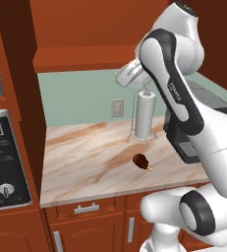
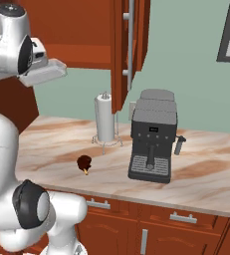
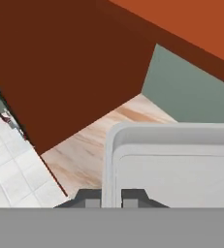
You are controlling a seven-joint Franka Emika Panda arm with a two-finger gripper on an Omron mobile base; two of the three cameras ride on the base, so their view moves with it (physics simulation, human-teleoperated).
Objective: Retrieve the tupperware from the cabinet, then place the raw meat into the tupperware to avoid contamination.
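Note:
My gripper (image 3: pixel 112 199) is shut on the rim of the tupperware (image 3: pixel 176 162), a white shallow tray with rounded corners. The tupperware (image 1: pixel 130 75) hangs high above the counter, below the reddish-brown cabinet (image 1: pixel 98 29), and juts out from my hand in the right base view (image 2: pixel 46 72). One cabinet door (image 2: pixel 121 50) with a long silver handle stands open, edge-on. The raw meat (image 1: pixel 141 160), a small dark drumstick with a tan bone end, lies on the marble counter (image 1: pixel 85 162), well below and in front of the tray. From the right it lies left of the coffee machine (image 2: pixel 84 163).
A white paper-towel roll (image 1: pixel 145 115) on a wire stand is at the back of the counter. A dark coffee machine (image 2: pixel 153 142) stands to the right. An oven control panel (image 1: pixel 4 157) fills the tall unit on the left. Drawers with short handles (image 1: pixel 87 208) run below.

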